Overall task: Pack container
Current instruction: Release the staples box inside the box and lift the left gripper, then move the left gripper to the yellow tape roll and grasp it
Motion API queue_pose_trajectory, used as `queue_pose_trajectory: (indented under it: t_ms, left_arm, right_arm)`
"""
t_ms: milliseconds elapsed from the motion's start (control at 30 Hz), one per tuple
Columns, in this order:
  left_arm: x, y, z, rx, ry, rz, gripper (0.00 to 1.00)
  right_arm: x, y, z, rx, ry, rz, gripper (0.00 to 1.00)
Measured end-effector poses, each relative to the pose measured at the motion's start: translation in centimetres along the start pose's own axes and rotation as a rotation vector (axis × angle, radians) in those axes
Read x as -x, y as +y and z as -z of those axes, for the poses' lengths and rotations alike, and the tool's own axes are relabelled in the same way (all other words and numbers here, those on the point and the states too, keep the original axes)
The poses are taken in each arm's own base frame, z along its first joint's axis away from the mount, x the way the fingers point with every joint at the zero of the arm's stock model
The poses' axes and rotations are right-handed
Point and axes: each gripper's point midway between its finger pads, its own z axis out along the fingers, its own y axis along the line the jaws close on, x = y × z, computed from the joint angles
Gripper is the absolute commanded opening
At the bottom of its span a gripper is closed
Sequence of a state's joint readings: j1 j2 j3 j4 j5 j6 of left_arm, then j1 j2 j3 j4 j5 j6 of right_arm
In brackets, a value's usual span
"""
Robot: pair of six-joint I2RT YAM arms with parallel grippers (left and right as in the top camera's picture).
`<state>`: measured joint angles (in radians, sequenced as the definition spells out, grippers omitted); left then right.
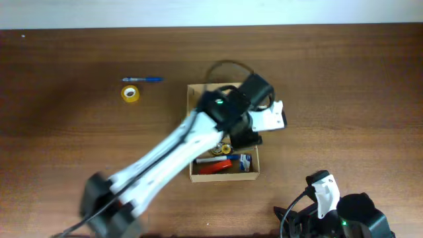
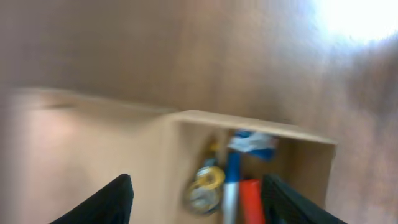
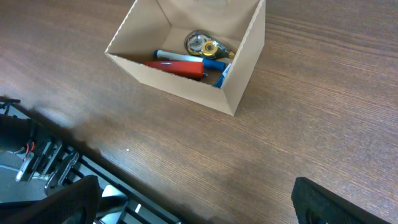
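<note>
**Left gripper released over the box, right gripper wide and empty**

The box [image 1: 225, 177] sits mid-table [image 1: 344, 66] with its top open. My left arm [image 1: 165, 155] reaches across from the near-left corner and covers much of it from above.

The left wrist view is blurred. It does show the left gripper [image 2: 196, 183] with its fingers [image 2: 118, 199] apart and nothing between them, hanging above the box's open compartment. A broad, flat cardboard panel [image 2: 81, 143] lies to one side of that compartment. I cannot tell for sure whether it is the lid.

The right wrist view gives the contents sharply. A red marker [image 3: 177, 67] lies along the near wall, with a blue pen [image 3: 186, 57] just behind it. A tape roll [image 3: 202, 43] sits further in, and a small blue-and-white item [image 3: 222, 73] is in the corner.

The right gripper [image 3: 196, 183] is spread wide and holds nothing. It hangs over bare wood at the near-right of the table, well apart from the box.

Off to the far left, a loose pen [image 1: 142, 79] and a yellow tape [image 1: 130, 94] lie just beside each other on the table, well apart from the box.
</note>
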<state>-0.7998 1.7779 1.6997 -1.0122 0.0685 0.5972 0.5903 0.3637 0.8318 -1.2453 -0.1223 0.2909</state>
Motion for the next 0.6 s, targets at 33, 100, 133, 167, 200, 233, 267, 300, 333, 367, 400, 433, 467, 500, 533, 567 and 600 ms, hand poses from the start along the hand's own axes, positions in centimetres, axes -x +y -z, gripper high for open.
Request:
queue_pose_trajectory:
  t_ms: [33,100,133,167,200,233,267,300,333,367,400,433,467,500,533,567,600]
  left_arm:
    - [0.0,0.8,1.4,0.039,-0.016,0.005,0.65]
    - [-0.4,2.6,4.3,0.122,-0.043,0.03,0.66]
    - [-0.8,3.6,5.5,0.159,-0.05,0.048,0.65]
    - [-1.5,4.7,6.6,0.191,-0.051,0.071,0.65]
    - [-2.4,5.7,7.4,0.218,-0.045,0.098,0.66]
    - [-3.5,6.7,8.1,0.244,-0.033,0.127,0.66]
    - [-4.5,7.7,8.6,0.266,-0.022,0.158,0.66]
    - [-5.8,8.8,8.9,0.287,-0.007,0.194,0.66]
    - [-7.0,9.8,9.2,0.304,0.009,0.23,0.67]
    - [-8.2,10.7,9.5,0.322,0.024,0.26,0.69]
    - [-9.5,11.7,9.9,0.34,0.038,0.296,0.7]
    - [-10.9,12.7,10.3,0.36,0.052,0.336,0.7]
    - [-12.1,13.5,10.7,0.375,0.063,0.366,0.7]
    - [-13.3,14.3,11.1,0.391,0.074,0.398,0.71]
    - [-14.3,14.8,11.4,0.403,0.082,0.423,0.71]
    - [-15.6,15.5,11.8,0.417,0.092,0.455,0.71]
    - [-16.7,16.1,12.2,0.431,0.101,0.483,0.74]
  right_arm:
    - [0.0,0.0,0.0,0.0,0.0,0.0,0.99]
    - [0.0,0.0,0.0,0.0,0.0,0.0,0.99]
    - [0.0,0.0,0.0,0.0,0.0,0.0,0.99]
    - [0.0,0.0,0.0,0.0,0.0,0.0,0.99]
    - [0.0,0.0,0.0,0.0,0.0,0.0,0.99]
    - [0.0,0.0,0.0,0.0,0.0,0.0,0.99]
    - [0.0,0.0,0.0,0.0,0.0,0.0,0.99]
    - [0.0,0.0,0.0,0.0,0.0,0.0,0.99]
    - [0.0,0.0,0.0,0.0,0.0,0.0,0.99]
    - [0.0,0.0,0.0,0.0,0.0,0.0,0.99]
    - [0.0,0.0,0.0,0.0,0.0,0.0,0.99]
    - [0.0,0.0,0.0,0.0,0.0,0.0,0.99]
    - [0.0,0.0,0.0,0.0,0.0,0.0,0.99]
    - [0.0,0.0,0.0,0.0,0.0,0.0,0.99]
    - [0.0,0.0,0.0,0.0,0.0,0.0,0.99]
    - [0.0,0.0,0.0,0.0,0.0,0.0,0.99]
    - [0.0,0.0,0.0,0.0,0.0,0.0,0.99]
